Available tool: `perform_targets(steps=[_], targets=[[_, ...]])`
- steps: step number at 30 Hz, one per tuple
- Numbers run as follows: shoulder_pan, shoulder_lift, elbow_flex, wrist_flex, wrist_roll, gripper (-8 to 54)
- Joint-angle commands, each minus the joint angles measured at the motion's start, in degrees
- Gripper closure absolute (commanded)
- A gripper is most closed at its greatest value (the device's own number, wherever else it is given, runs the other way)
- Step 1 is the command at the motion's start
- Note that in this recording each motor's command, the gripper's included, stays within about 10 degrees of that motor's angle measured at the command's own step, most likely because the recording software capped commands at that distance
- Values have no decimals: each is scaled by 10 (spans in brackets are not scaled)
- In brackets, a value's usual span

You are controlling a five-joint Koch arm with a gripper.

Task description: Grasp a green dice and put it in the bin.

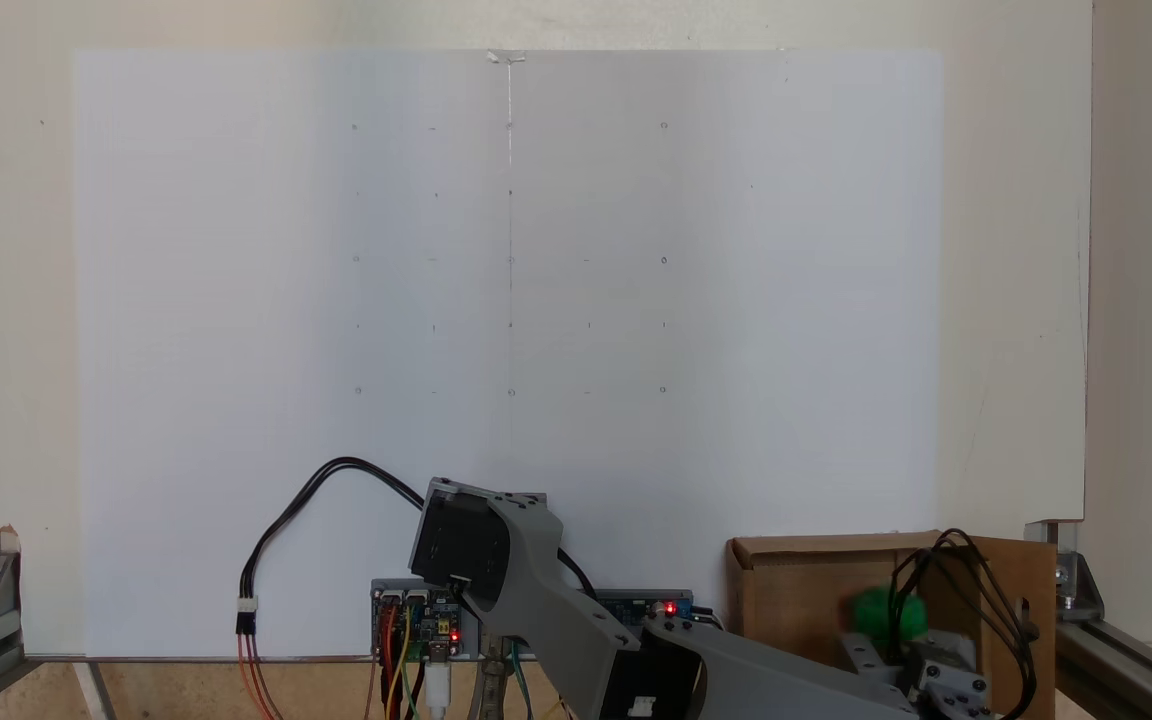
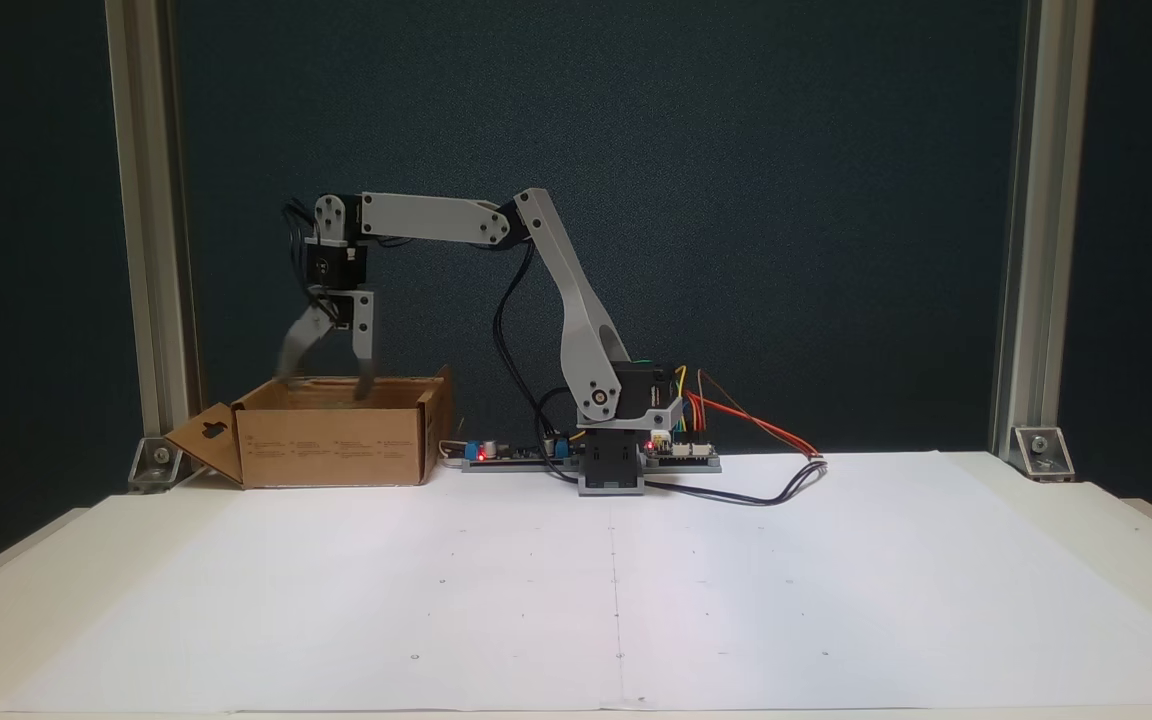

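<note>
Fixed views: grey gripper (image 2: 328, 385), jaws slightly apart, hangs above the brown cardboard bin (image 2: 336, 440); blurred small green plastic dice (image 1: 886, 612) at its 12 o'clock, apparently released, delivery nearly complete.

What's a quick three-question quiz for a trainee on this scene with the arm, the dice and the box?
1. True or false: the gripper hangs above the box.
2. Multiple choice: the gripper's jaws stand A) slightly apart, B) pressed together, C) clamped on a cable.
3. Fill in: in a fixed view, the dice shows as a blurred ___ patch within the box's outline.
Key: 1 true; 2 A; 3 green.
</note>
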Motion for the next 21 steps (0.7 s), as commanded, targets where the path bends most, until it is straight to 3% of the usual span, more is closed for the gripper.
perform_targets(steps=[1, 10, 21], targets=[[-13, 9, -35, -51, -4, 1], [-292, 164, -35, -106, 126, 7], [-744, 207, -17, -108, 199, 6]])
